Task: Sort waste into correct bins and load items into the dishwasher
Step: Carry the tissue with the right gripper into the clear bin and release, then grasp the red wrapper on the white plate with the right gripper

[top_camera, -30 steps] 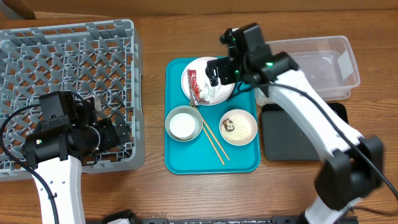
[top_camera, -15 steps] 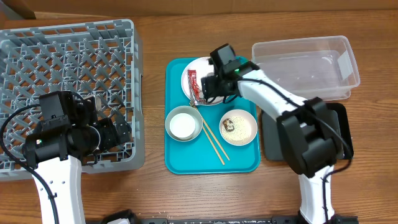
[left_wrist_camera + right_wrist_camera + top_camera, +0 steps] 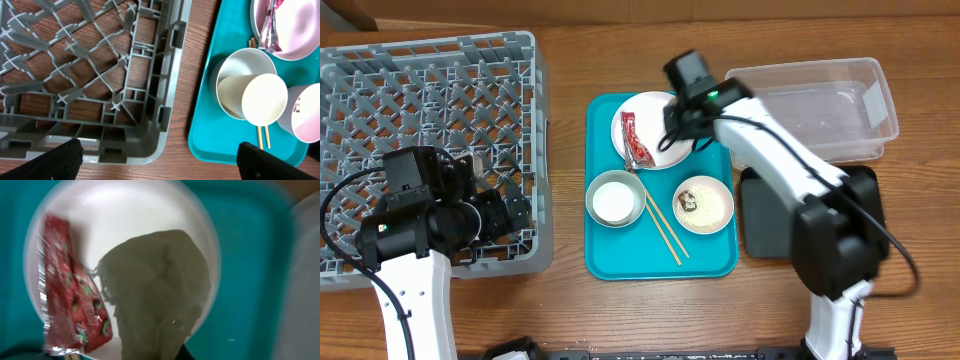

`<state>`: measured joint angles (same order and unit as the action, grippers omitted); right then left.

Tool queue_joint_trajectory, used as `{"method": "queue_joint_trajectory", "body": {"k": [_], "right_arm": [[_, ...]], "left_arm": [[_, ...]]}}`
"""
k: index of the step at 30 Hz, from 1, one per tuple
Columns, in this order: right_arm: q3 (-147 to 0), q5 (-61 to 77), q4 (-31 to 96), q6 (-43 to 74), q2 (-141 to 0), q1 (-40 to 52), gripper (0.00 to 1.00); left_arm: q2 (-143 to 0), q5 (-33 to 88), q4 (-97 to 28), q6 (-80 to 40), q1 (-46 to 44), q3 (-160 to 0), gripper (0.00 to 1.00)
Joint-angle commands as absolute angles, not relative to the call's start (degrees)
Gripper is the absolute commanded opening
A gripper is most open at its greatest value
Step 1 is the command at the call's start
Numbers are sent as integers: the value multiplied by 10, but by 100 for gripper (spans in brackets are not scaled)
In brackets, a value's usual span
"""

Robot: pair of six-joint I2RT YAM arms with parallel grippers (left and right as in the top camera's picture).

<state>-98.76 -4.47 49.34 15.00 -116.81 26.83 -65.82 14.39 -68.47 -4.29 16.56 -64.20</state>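
Hovering over plate (image 3: 648,112), right gripper (image 3: 676,126), shut

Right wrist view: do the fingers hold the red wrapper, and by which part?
A crumpled tissue is held. The wrapper lies free on the white plate, with no fingers on it. The left gripper is open and empty.

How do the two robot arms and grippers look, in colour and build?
Both arms have white tube-like links and boxy black joint housings. The left arm carries a thin black cable looping beside it; the right arm shows a green light near its wrist. The left gripper has black fingers.
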Motion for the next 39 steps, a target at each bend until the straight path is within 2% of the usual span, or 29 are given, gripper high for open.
{"method": "queue_joint_trajectory", "body": {"k": [1,5,9,10,11,13,14,16,23,34,37,39], "right_arm": [[-1018,-81,502,153,-1074,233,9],[-1018,-78,532,162,-1059,185,14],[-997,-72,575,183,-1063,144,14],[-987,-71,576,183,-1063,138,17],[-977,-64,575,183,-1063,131,25],[-966,-52,570,183,-1063,123,63],[-966,-50,567,183,-1063,121,75],[-972,-38,558,182,-1061,120,86],[-989,138,487,167,-1061,168,83],[-986,45,439,119,-1141,315,84],[-986,45,424,119,-1180,331,82],[-986,45,412,120,-1206,338,76]], "left_arm": [[-659,149,-683,-32,168,-655,100],[-659,146,-683,-32,168,-655,100],[-659,146,-683,-32,168,-655,100],[-659,146,-682,-32,168,-655,100],[-659,146,-681,-32,168,-655,100],[-659,146,-682,-32,168,-655,100],[-659,146,-682,-32,168,-655,100],[-659,147,-683,-32,168,-655,100],[-659,146,-683,-32,168,-655,100],[-659,147,-684,-32,168,-655,100],[-659,147,-684,-32,168,-655,100],[-659,147,-684,-32,168,-655,100]]}}
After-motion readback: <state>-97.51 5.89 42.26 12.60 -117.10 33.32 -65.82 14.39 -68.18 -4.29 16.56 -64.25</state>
